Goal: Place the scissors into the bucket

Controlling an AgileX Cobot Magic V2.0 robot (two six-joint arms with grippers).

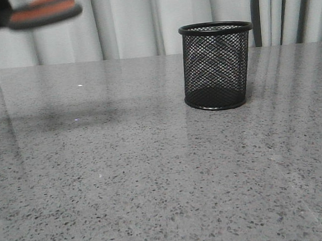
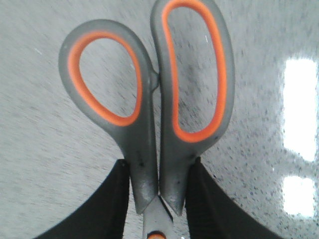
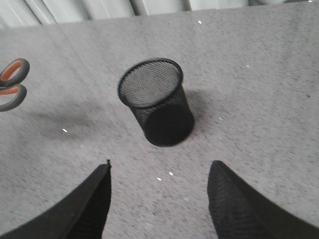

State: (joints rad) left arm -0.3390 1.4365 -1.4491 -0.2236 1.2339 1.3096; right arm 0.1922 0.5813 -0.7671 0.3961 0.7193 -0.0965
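My left gripper [image 2: 158, 169] is shut on the scissors [image 2: 149, 89], gripping the grey handles just below the two orange-lined loops. It holds them high above the table. In the front view the scissors' handles [image 1: 43, 11] show blurred at the top left, well to the left of the bucket and above its rim height. The bucket [image 1: 217, 66], a black wire-mesh cup, stands upright on the table right of centre. It also shows in the right wrist view [image 3: 157, 102], its mouth empty. My right gripper [image 3: 159, 167] is open and empty, hovering near the bucket. The scissors' loops [image 3: 11, 89] show at that view's edge.
The grey speckled table [image 1: 126, 179] runs across the whole front view. Pale curtains [image 1: 131, 22] hang behind its far edge. A faint shadow [image 1: 77, 113] lies on the table left of the bucket.
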